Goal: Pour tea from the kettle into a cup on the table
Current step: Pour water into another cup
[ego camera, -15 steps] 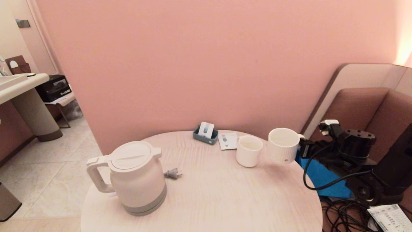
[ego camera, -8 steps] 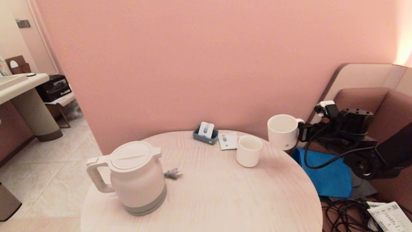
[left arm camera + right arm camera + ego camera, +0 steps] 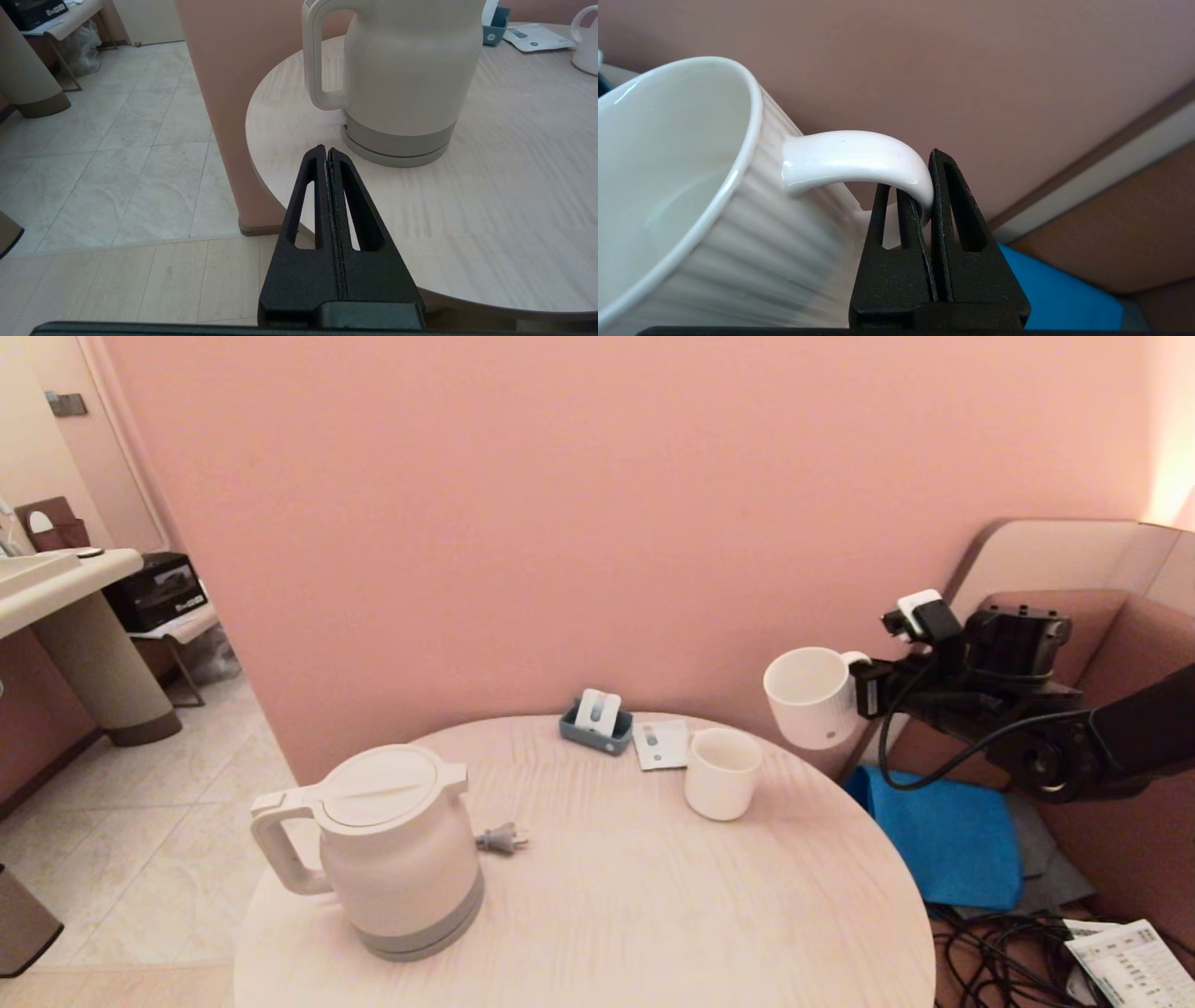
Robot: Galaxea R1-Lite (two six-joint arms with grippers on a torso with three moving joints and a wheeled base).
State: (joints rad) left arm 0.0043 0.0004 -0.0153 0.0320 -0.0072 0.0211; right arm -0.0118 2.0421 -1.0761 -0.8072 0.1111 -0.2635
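The cream-white kettle stands near the left edge of the round pale table, its loop handle pointing left. The ribbed white cup hangs tilted in the air above the table's far right edge, with my right gripper shut on its small handle. The cup looks empty inside. My left gripper is shut on nothing, well above the table's near-left edge, just short of the kettle; it is out of the head view.
A smooth plain white cup stands on the table below and left of the lifted one. A grey plug lies beside the kettle. A small blue holder and a white card sit at the far edge. Blue cloth and cables lie right of the table.
My right gripper has lifted the ribbed cup off the table's right edge, raising it and tilting it a little to the left. The kettle and plain cup have not moved.
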